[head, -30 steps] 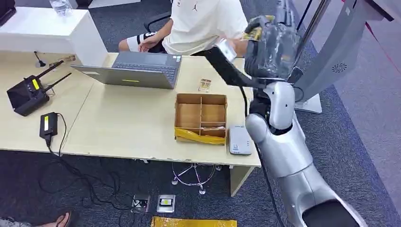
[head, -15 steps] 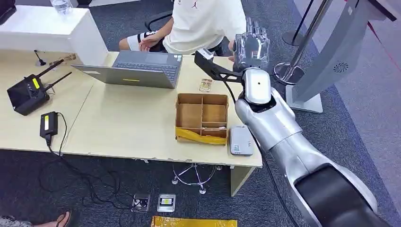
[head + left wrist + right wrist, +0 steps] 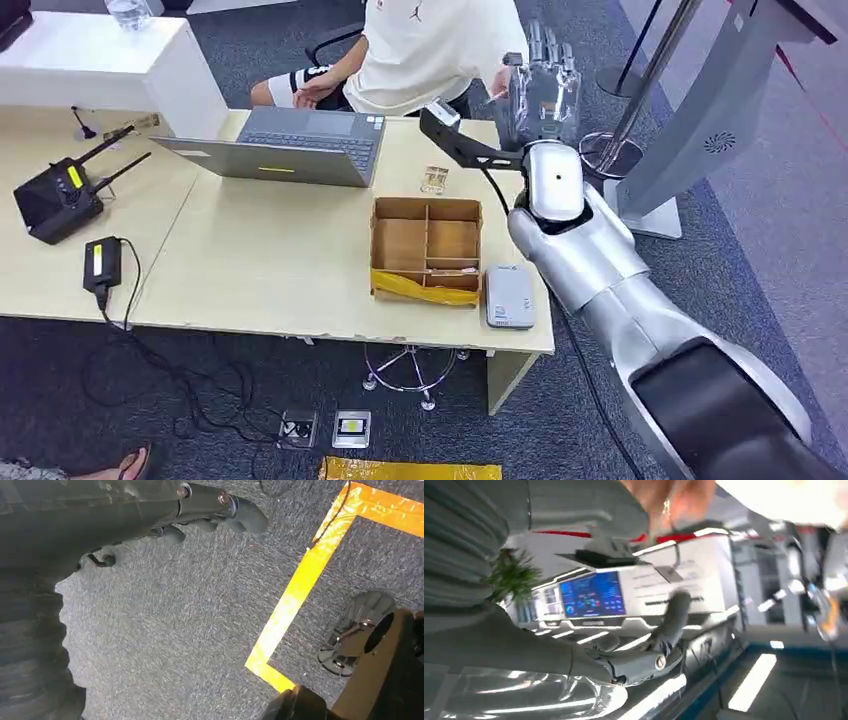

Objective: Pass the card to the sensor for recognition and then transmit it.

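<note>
In the head view the right hand (image 3: pixel 540 90) is seen raised beyond the far edge of the tabletop (image 3: pixel 250 260), fingers straight and spread, close to a seated person (image 3: pixel 430 50) in a pale shirt. Nothing is seen held in it. The right wrist view adds what the head view lacks: the thumb and fingers (image 3: pixel 674 615) stand apart with nothing between them, and a person's hand (image 3: pixel 669 500) is seen blurred just past the fingertips. Whether that hand holds the card cannot be told; the card is not made out in any picture.

The left hand (image 3: pixel 200 510) is seen from its wrist camera, hanging over grey carpet (image 3: pixel 165 630) marked with yellow tape (image 3: pixel 300 585); its fingers are nearly straight and hold nothing.

On the tabletop a cardboard box (image 3: pixel 425 250) with compartments is seen near the front edge, with a white card reader (image 3: pixel 508 297) just beside it. A small card-like item (image 3: pixel 434 179) lies behind the box, too small to identify. An open laptop (image 3: pixel 290 145) lies farther back, and a black radio unit (image 3: pixel 60 195) and a black charger (image 3: pixel 102 265) lie close together at the other end. The right forearm crosses over the tabletop corner by the reader
</note>
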Controlling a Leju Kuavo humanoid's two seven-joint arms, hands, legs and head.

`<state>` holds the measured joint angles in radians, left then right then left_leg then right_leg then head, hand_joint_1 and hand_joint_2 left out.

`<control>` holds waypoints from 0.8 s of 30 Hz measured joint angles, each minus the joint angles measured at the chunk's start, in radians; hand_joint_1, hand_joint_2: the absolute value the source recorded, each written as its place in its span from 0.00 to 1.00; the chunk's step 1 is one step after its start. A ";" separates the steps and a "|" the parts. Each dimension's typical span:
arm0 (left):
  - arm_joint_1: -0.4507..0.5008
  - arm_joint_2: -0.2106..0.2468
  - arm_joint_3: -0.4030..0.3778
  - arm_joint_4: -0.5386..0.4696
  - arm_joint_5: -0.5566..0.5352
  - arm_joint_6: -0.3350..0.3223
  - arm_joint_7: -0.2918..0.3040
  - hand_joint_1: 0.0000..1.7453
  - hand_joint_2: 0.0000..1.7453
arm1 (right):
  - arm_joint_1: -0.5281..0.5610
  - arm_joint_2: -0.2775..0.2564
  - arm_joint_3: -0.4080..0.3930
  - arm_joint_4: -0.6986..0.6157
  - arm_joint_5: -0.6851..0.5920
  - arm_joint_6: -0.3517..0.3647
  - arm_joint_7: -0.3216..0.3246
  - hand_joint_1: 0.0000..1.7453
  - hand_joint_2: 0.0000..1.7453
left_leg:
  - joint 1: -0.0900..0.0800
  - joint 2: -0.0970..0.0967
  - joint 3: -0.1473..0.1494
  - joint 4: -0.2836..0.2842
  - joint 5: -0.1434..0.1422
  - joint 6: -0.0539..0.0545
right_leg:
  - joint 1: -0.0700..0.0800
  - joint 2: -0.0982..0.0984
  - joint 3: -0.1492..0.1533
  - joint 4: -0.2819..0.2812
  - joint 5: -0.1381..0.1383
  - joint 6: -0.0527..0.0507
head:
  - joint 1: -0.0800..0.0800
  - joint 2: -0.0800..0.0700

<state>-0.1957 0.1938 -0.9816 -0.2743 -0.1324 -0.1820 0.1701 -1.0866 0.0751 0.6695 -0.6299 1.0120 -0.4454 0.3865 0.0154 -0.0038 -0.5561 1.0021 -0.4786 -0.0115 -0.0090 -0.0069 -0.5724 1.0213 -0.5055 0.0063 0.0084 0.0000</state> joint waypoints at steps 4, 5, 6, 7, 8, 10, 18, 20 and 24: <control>0.017 0.000 0.003 0.000 0.010 0.015 0.000 0.00 1.00 | 0.054 -0.014 -0.002 -0.107 -0.011 -0.055 -0.054 0.00 1.00 | 0.000 0.001 0.001 0.000 0.000 0.000 | 0.000 0.002 0.000 0.000 0.000 0.000 | 0.000 0.000; 0.022 0.000 0.003 0.000 0.013 0.017 0.000 0.00 1.00 | 0.077 -0.017 -0.002 -0.152 -0.018 -0.058 -0.068 0.00 1.00 | 0.000 0.001 0.001 0.000 0.000 0.000 | 0.000 0.002 0.000 0.000 0.000 0.000 | 0.000 0.000; 0.026 0.001 0.004 0.000 0.016 0.021 0.000 0.00 1.00 | 0.100 -0.019 -0.002 -0.192 -0.022 -0.058 -0.076 0.00 1.00 | 0.000 0.001 0.001 0.000 0.000 0.000 | 0.000 0.002 0.000 0.000 0.000 0.000 | 0.000 0.000; 0.031 0.002 0.005 0.000 0.018 0.024 0.000 0.00 1.00 | 0.124 -0.023 -0.001 -0.242 -0.025 -0.056 -0.084 0.00 1.00 | 0.000 0.001 0.001 0.000 0.000 0.000 | 0.000 0.002 0.000 0.000 0.000 0.000 | 0.000 0.000; 0.035 0.003 0.005 0.000 0.021 0.027 0.000 0.00 1.00 | 0.144 -0.025 0.000 -0.283 -0.029 -0.053 -0.090 0.00 1.00 | 0.000 0.001 0.001 0.000 0.000 0.000 | 0.000 0.002 -0.001 0.000 0.000 0.000 | 0.000 0.000; 0.044 0.004 0.009 0.000 0.029 0.039 -0.001 0.00 1.00 | 0.187 -0.031 0.002 -0.362 -0.055 -0.034 -0.110 0.00 1.00 | 0.001 0.001 0.001 0.000 0.000 0.000 | 0.001 0.002 0.000 0.000 0.000 0.000 | 0.000 0.000; 0.068 0.010 0.020 0.000 0.048 0.065 -0.007 0.00 1.00 | 0.434 -0.077 0.019 -0.641 -0.151 0.019 -0.116 0.00 1.00 | 0.000 0.001 0.001 -0.001 -0.001 0.000 | 0.000 0.001 0.000 0.000 0.000 0.000 | 0.000 0.000; 0.073 0.011 0.026 0.000 0.049 0.067 -0.007 0.00 1.00 | 0.487 -0.083 0.023 -0.669 -0.175 0.029 -0.120 0.00 1.00 | 0.000 0.002 0.001 -0.001 -0.001 0.000 | 0.000 0.002 0.000 0.000 0.000 0.000 | 0.000 0.000; 0.075 0.011 0.035 0.000 0.049 0.068 -0.007 0.00 1.00 | 0.557 -0.091 0.031 -0.689 -0.185 0.054 -0.119 0.00 1.00 | 0.000 0.002 0.001 -0.001 -0.001 0.000 | 0.000 0.002 0.000 0.000 0.000 0.000 | 0.000 0.000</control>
<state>-0.1205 0.2045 -0.9465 -0.2743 -0.0835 -0.1141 0.1633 -0.5291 -0.0160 0.7000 -1.3188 0.8266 -0.3915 0.2678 0.0158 -0.0020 -0.5552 1.0016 -0.4799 -0.0119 -0.0087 -0.0052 -0.5726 1.0211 -0.5055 0.0063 0.0080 0.0000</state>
